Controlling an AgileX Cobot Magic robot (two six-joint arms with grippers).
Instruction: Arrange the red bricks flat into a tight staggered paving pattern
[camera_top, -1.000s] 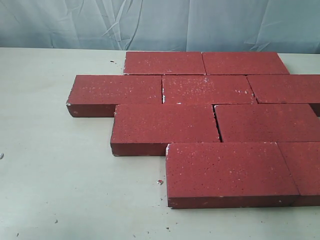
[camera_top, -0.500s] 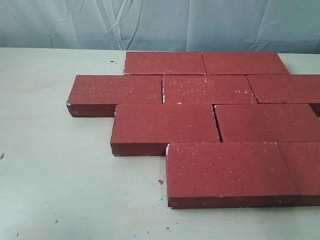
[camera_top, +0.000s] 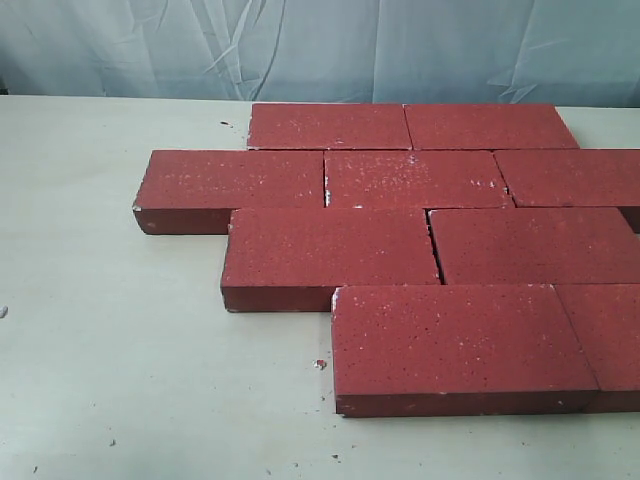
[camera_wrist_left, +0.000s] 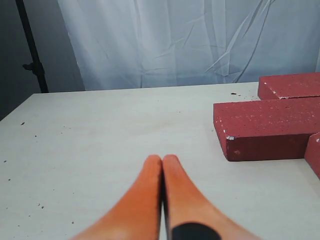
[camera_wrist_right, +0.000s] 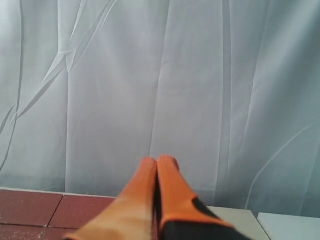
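Several dark red bricks (camera_top: 330, 246) lie flat on the pale table (camera_top: 110, 330) in four staggered rows, edge to edge, with thin gaps between some. The nearest full brick (camera_top: 460, 345) sits at the front right. No gripper appears in the exterior view. In the left wrist view my left gripper (camera_wrist_left: 162, 160) is shut and empty above bare table, apart from the leftmost brick (camera_wrist_left: 267, 127) beside it. In the right wrist view my right gripper (camera_wrist_right: 158, 161) is shut with nothing in it, raised over the red bricks (camera_wrist_right: 55, 210) and facing the curtain.
A pale curtain (camera_top: 320, 45) hangs behind the table. Small crumbs of brick (camera_top: 320, 364) dot the tabletop near the front row. A dark stand (camera_wrist_left: 31, 47) rises beyond the table's far left corner in the left wrist view.
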